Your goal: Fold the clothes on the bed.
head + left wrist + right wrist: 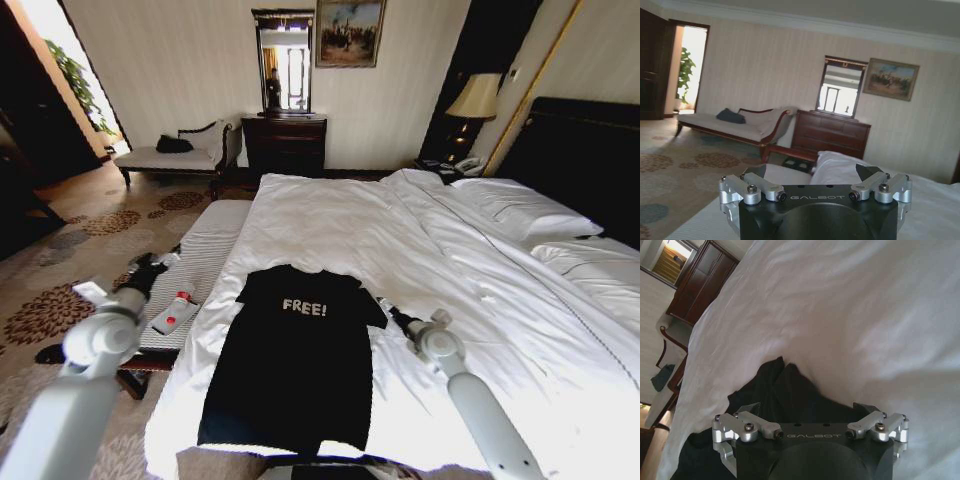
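- The black T-shirt (290,365) lies nearest, spread flat with its "FREE!" lettering up, on the near left part of the bed (420,250), hem toward the robot.
- The left pincer (150,266) hovers left of the bed over the pale striped bench (205,250), jaws spread wide, clear of the shirt.
- A small white bottle (175,311) with a red band rests on the bench just near it.
- The right pincer (386,308) sits at the shirt's right sleeve, jaws wide apart, gripping nothing, over black cloth and white sheet.
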Controlling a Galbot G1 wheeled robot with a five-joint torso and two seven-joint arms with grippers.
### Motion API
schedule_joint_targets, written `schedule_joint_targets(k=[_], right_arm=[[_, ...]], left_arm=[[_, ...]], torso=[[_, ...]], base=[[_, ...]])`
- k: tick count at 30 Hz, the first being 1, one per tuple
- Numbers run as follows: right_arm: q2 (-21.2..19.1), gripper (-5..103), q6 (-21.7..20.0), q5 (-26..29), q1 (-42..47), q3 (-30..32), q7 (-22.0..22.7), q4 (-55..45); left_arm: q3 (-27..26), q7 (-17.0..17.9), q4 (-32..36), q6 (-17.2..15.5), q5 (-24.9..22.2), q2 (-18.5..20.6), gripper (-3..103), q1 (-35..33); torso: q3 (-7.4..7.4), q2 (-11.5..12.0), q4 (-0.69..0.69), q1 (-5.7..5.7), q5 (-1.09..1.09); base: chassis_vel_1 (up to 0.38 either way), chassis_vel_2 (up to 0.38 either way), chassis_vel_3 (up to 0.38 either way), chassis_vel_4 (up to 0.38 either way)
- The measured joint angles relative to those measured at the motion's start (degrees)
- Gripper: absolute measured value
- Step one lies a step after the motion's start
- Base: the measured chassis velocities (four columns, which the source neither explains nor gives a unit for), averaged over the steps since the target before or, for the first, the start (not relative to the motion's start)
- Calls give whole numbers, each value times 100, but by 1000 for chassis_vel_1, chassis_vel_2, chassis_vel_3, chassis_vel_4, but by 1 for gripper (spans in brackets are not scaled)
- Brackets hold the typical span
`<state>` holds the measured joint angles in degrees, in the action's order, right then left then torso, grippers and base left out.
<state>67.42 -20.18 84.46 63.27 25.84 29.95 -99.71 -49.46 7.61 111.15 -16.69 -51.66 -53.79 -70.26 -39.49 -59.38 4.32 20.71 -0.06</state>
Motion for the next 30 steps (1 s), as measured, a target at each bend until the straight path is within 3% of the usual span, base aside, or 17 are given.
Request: schedule_joint_targets(k=[15, 30], right_arm=[[566, 100, 347, -371, -328, -25, -503, 369], [422, 100, 602, -727, -775, 3, -664, 950]], left_arm=[[-322, 246, -247, 43, 83, -188, 100, -439], [-297, 200, -442, 107, 53, -206, 100, -515]], torso=[[0, 1, -1, 1, 2], [-1, 1, 0, 1, 3]], base=[[0, 0, 0, 0], [0, 0, 0, 0]])
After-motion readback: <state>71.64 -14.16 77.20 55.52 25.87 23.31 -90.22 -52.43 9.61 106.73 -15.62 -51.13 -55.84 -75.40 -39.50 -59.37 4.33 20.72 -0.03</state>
